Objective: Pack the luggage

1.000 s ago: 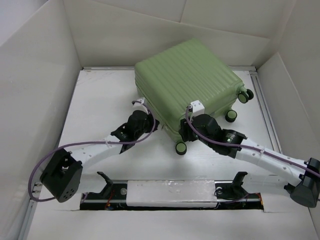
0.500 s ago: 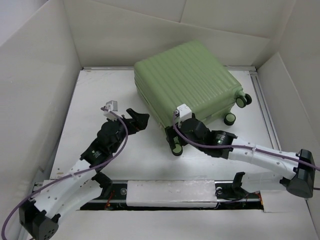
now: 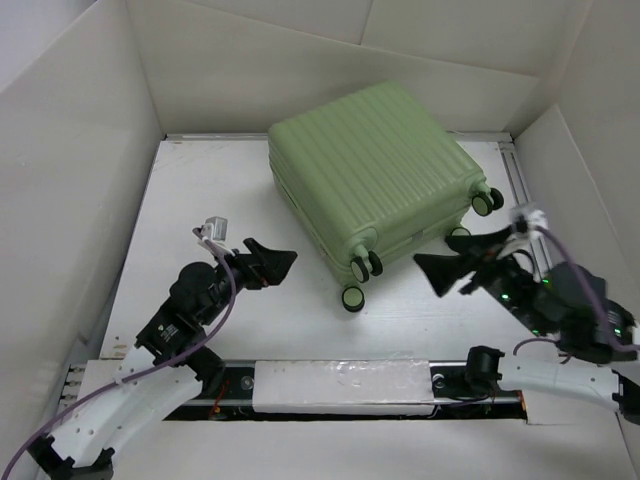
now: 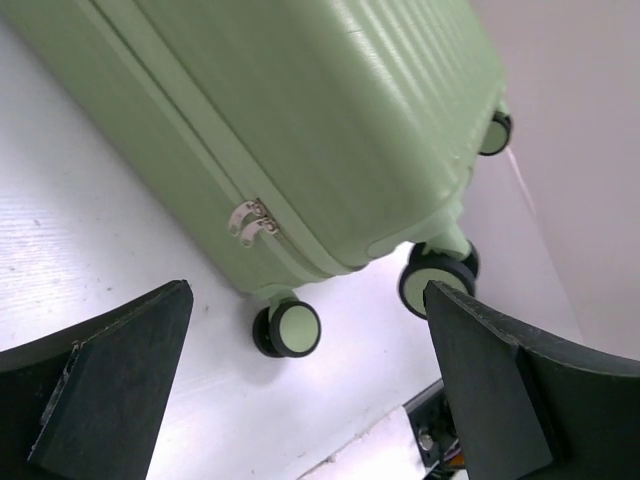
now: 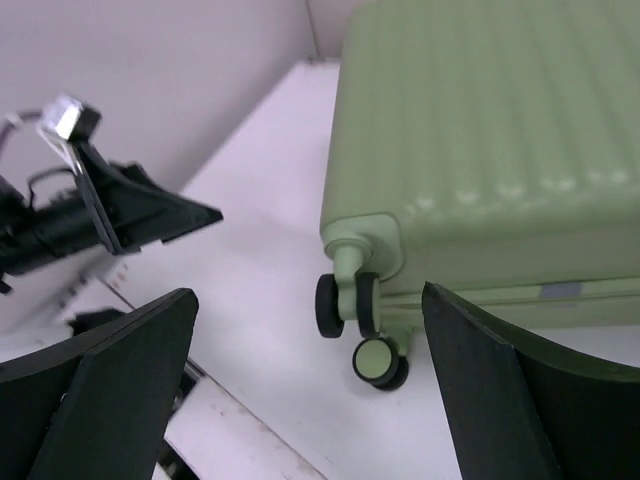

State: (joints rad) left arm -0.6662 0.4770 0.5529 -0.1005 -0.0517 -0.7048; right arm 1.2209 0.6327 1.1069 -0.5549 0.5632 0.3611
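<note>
luggage (image 3: 375,165), ribbed pale green hard shell, left fingers (image 3: 272,260), right fingers (image 3: 450,268) both spread apart

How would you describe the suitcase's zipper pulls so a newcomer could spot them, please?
Find the big pale green suitcase lying closed on the white table. Follow its side seam toward the near corner wheel. The zipper pulls sit on the seam close by, the only small silver metal pieces on the green shell.

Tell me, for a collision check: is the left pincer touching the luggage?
Apart. The top external view shows a strip of bare table between the left pincer and the luggage; the pincer's jaws stand open.
</note>
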